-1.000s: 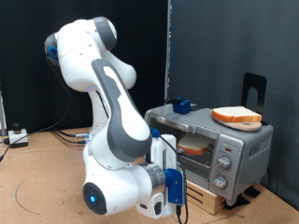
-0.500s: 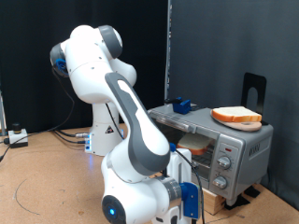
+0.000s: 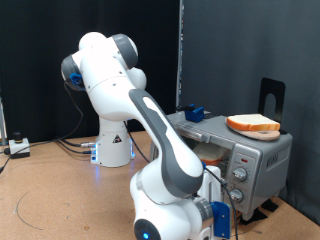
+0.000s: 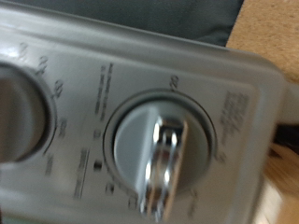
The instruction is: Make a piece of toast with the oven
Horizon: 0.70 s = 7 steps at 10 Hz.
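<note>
Now my gripper [image 3: 222, 216], at the exterior view's bottom, faces the oven [image 3: 262, 158] knob [image 4: 163, 154]; bread appears inside. Whether it's clenched, I can't tell. Squaring to the knob matters.

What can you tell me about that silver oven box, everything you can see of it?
The oven is a boxy silver countertop unit at the exterior view's right, seemingly on a wooden base. A bread slice lies on its roof, a blue thing too; another slice shows inside. Round knobs with printed markings line its panel; the arm hides much of the front.
</note>
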Available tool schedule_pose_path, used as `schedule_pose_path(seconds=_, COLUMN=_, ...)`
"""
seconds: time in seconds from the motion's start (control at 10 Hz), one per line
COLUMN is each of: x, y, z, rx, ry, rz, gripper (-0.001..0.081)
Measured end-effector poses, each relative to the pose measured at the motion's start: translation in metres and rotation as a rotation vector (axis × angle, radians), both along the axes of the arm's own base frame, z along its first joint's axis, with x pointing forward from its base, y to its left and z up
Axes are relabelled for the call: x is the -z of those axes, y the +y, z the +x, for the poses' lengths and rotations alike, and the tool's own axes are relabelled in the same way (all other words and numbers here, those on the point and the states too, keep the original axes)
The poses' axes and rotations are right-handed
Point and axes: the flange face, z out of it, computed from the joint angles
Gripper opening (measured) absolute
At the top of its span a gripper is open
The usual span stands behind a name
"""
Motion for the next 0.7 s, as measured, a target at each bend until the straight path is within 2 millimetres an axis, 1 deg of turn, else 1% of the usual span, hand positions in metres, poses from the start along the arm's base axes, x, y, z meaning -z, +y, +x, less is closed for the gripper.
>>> schedule_pose_path(seconds=0.2, x=0.001, y=0.024, z=-0.001, rx=-0.014, ry=-0.001, rz=0.007, gripper=0.0805)
schedule_pose_path(seconds=0.3, x=0.001, y=0.033, z=-0.001, rx=-0.010, ry=-0.001, rz=0.008, gripper=0.0805)
schedule_pose_path(seconds=0.5, x=0.002, y=0.035, z=0.000, rx=-0.001, ry=0.004, rz=0.011, gripper=0.0805)
schedule_pose_path(seconds=0.6, x=0.002, y=0.035, z=0.000, rx=0.001, ry=0.008, rz=0.010, gripper=0.0701)
schedule_pose_path(seconds=0.7, x=0.002, y=0.036, z=-0.001, rx=0.000, ry=0.013, rz=0.009, gripper=0.0701)
